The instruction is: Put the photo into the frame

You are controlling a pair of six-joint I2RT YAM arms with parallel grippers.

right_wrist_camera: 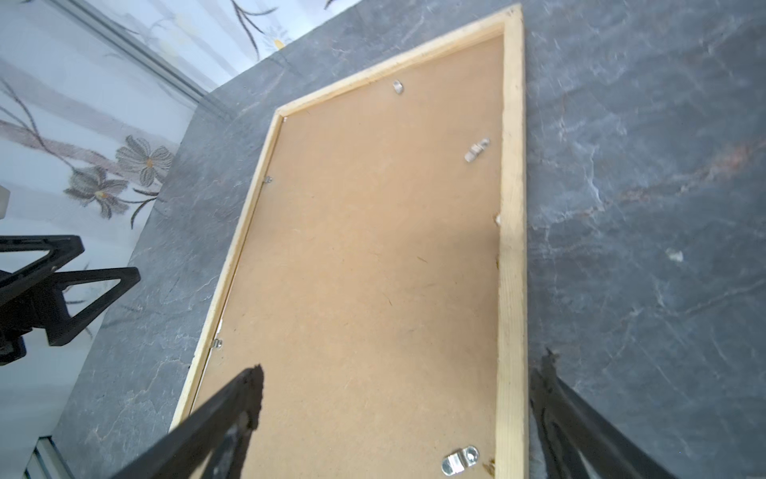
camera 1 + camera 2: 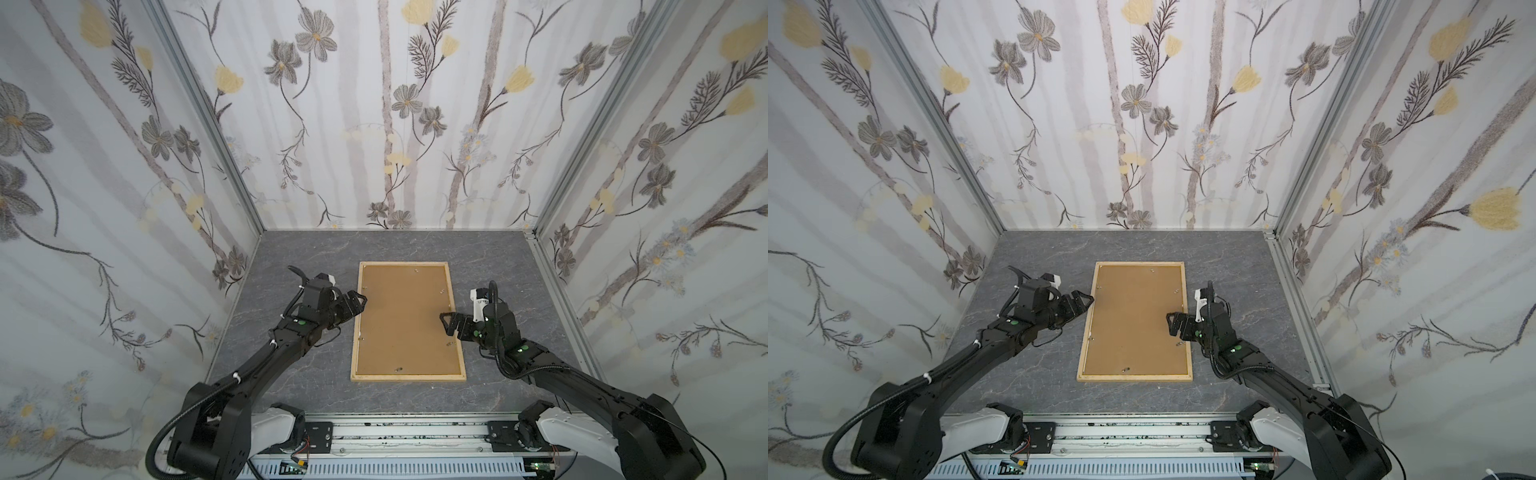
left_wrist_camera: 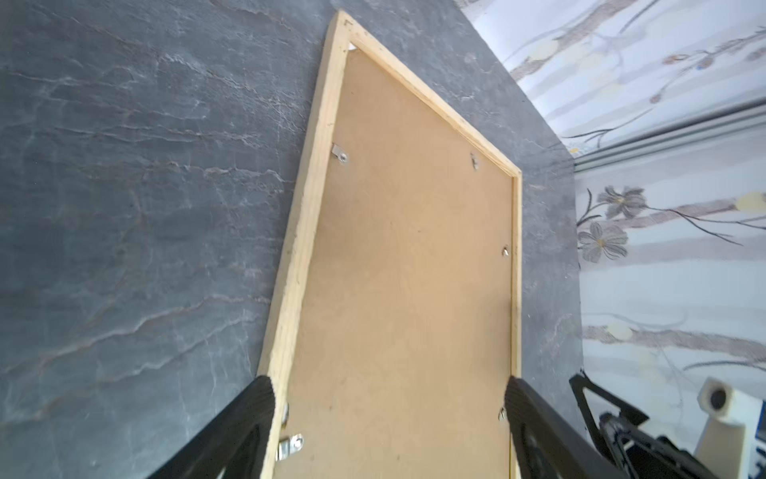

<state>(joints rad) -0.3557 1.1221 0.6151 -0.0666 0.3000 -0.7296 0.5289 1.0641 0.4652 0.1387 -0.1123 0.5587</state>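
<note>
The frame of pale wood strips lies face down in the middle of the grey table. A brown hardboard backing panel fills it. The photo is hidden in every view. My left gripper is open at the frame's left long edge, towards the far half. In the left wrist view it spans the frame with nothing held. My right gripper is open over the right long edge. In the right wrist view it straddles the wood strip without touching it.
Small metal tabs sit around the backing panel's border. Flowered walls enclose the table on three sides. An aluminium rail carrying both arm bases runs along the front. Bare grey tabletop surrounds the frame.
</note>
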